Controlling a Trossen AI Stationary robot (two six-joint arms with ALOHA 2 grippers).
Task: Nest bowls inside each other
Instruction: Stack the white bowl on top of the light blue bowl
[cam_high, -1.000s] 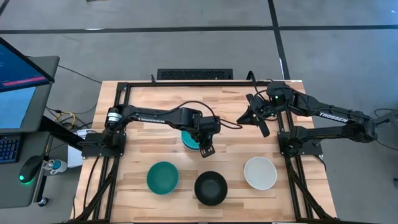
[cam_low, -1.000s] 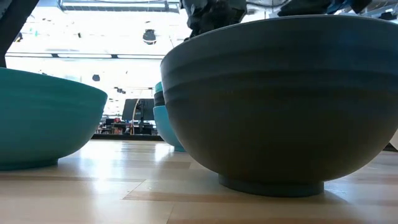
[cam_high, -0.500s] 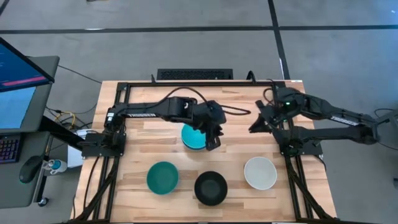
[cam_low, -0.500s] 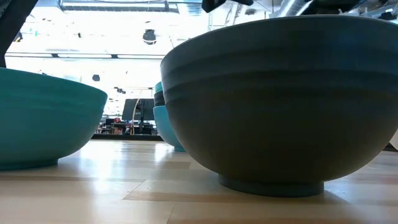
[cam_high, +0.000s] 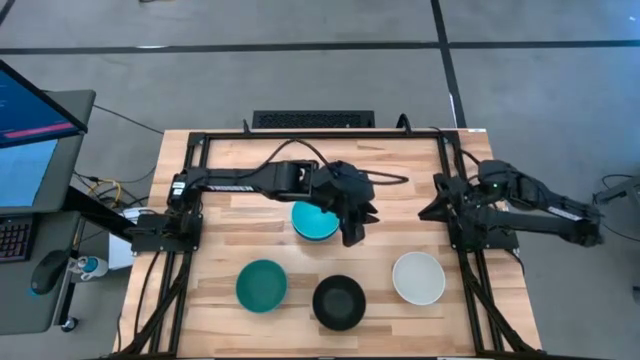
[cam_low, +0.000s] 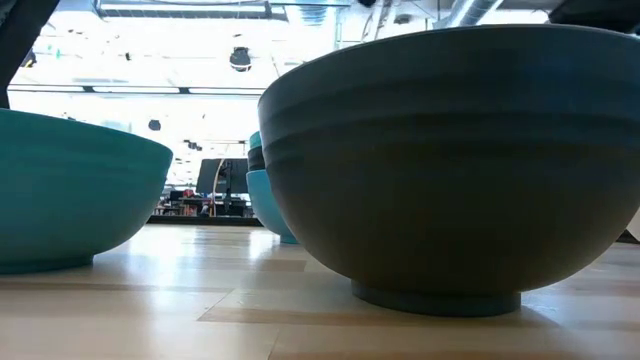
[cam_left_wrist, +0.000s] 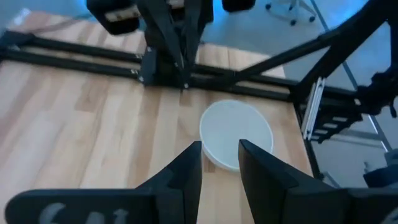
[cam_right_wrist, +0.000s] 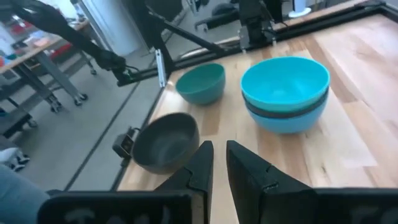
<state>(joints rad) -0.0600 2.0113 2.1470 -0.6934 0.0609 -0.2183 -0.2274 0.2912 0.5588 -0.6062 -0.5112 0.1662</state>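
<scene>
A stack of three bowls (cam_high: 315, 220) stands mid-table, light cyan on top, black in the middle and blue at the bottom (cam_right_wrist: 285, 93). Near the front edge a dark teal bowl (cam_high: 261, 285), a black bowl (cam_high: 339, 301) and a white bowl (cam_high: 418, 277) each rest on their bases. My left gripper (cam_high: 352, 238) hangs just right of the stack with a narrow gap between its fingers (cam_left_wrist: 219, 155), and the white bowl (cam_left_wrist: 236, 134) shows beyond them. My right gripper (cam_high: 425, 210) is drawn back by the right frame, slightly open and empty (cam_right_wrist: 219, 155).
A black metal frame (cam_high: 300, 135) borders the table's far, left and right sides. Bare wood lies between the stack and the right arm's base (cam_high: 470, 235). In the low view the black bowl (cam_low: 450, 160) fills the front, with the dark teal bowl (cam_low: 70, 190) beside it.
My left gripper has risen from the near right side of the stack and moved toward the table's right, leaving the cyan bowl on top. My right arm has folded back toward the right edge, its gripper pulling away from the table's middle.
</scene>
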